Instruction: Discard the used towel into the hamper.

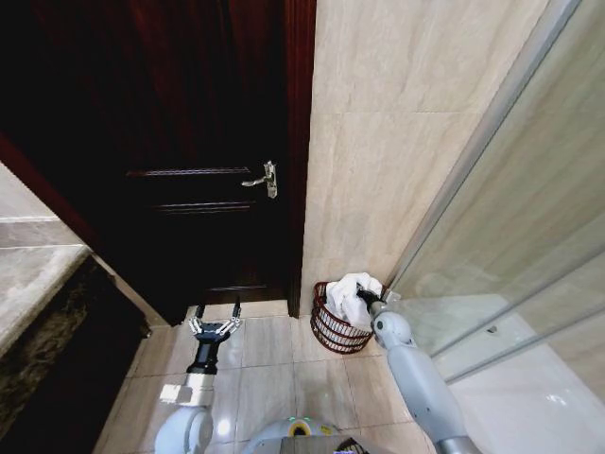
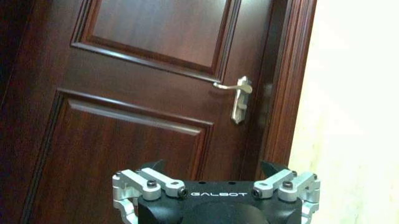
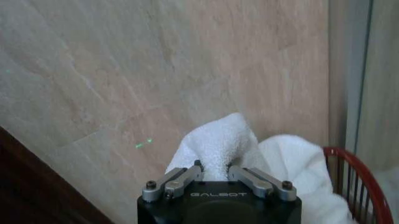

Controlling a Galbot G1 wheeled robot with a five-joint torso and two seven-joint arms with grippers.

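Clamped on the white towel (image 3: pixel 215 144), my right gripper (image 3: pixel 214 173) hangs over the hamper (image 1: pixel 331 331) against the wall. I should release only above its centre. My left gripper (image 1: pixel 216 328) idles open, facing the door (image 2: pixel 156 93).

Towel (image 1: pixel 352 295) hides hamper (image 1: pixel 333 326) interior; right pincer (image 3: pixel 215 171) fingertips buried.

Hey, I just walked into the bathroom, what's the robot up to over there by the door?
The right gripper is shut on a white towel and holds it over the hamper, a dark red wire basket on the tiled floor against the wall beside the door. Much of the towel already drapes into the basket. The left gripper is open and idle, held low in front of the door.
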